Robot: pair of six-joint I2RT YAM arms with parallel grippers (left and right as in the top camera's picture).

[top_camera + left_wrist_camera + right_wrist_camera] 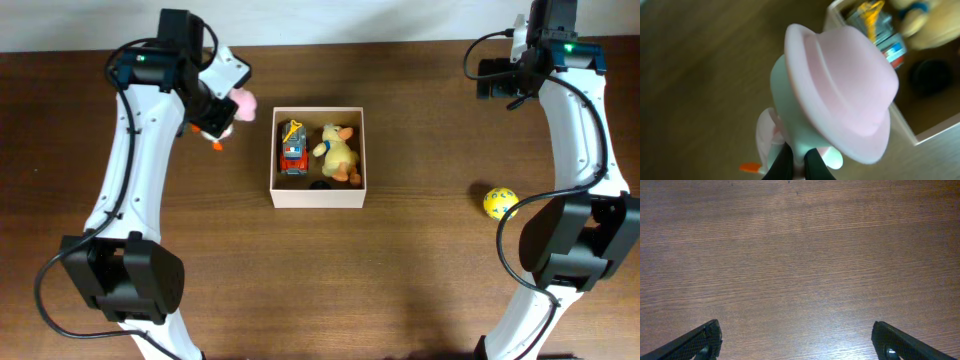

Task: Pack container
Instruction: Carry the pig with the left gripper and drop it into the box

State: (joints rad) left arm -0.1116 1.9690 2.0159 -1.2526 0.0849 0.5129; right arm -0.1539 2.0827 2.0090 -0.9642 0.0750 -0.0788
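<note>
Now | left gripper (795, 165) clamped tight on a white toy (830, 95) in a pink hat, just left of the container | container (318, 197) mid-table, with a red truck (292, 147) and a yellow plush duck (341, 152) inside | yellow ball (500, 203) well to its right | right gripper (795, 335) spread wide, holding nothing, over the table (800, 240)

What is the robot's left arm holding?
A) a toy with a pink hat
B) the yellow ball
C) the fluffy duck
A: the left end effector is shut on the pink-hatted toy; the yellow ball lies on the table, the plush duck in the container.
</note>
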